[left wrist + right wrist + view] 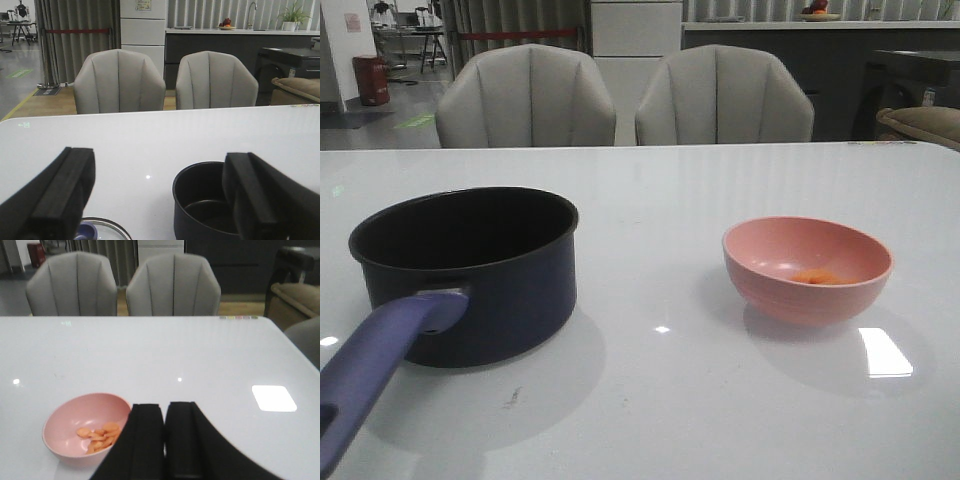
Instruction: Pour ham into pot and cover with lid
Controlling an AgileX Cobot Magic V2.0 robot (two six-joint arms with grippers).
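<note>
Your pot sits on the worktop with its mouth up and its handle pointing back toward you, likely so it stays steady and clear while you pour. Its black inside looks empty. The bowl stands well apart from the pot, on the pot's right, upright, and the ham lies in a small heap of orange slices on its floor; none has reached the pot yet. The lid shows only as a rim and a blue knob in the left wrist view, lying on the worktop near the pot, on its left. Your left pincer is spread wide and grasps nothing. Your right pincer is clenched on nothing, just beside the bowl, away from the pot
</note>
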